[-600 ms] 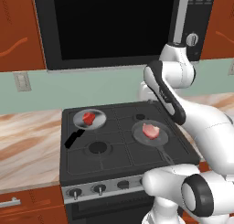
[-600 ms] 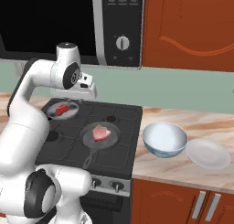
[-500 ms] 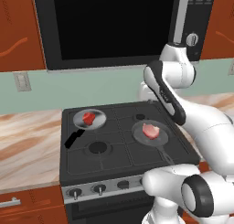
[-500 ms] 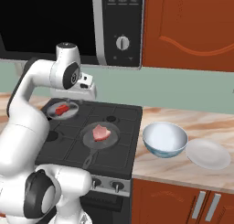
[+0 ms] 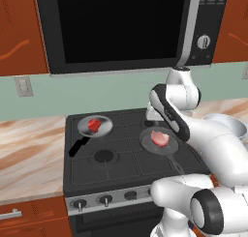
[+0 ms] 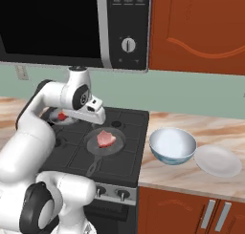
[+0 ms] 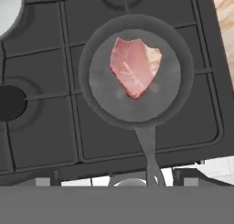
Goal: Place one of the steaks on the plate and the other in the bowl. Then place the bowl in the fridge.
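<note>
The paler pink steak [image 7: 135, 65] [image 6: 105, 139] [image 5: 159, 138] lies in the right grey frying pan [image 7: 98, 88] on the stove. In the back left pan [image 5: 105, 126] sits the bright red steak [image 5: 94, 124] [image 6: 61, 116]. On the counter to the right of the stove, the white bowl [image 6: 172, 145] stands with nothing in it, and the flat white plate [image 6: 217, 160] lies bare just beyond it. My gripper [image 6: 98, 117] hovers open above the right pan, a little in front of the pink steak, holding nothing. The fridge is out of view.
A black microwave [image 5: 116, 28] hangs low over the stove [image 5: 121, 158], above my arm. The right pan's handle [image 7: 148, 150] points toward the stove's front edge. Wood cabinets flank the microwave. Marble counter [image 5: 29, 149] runs left of the stove.
My arm has come down and forward, bringing the hand lower over the right pan. The steaks, pans, bowl and plate have stayed put.
</note>
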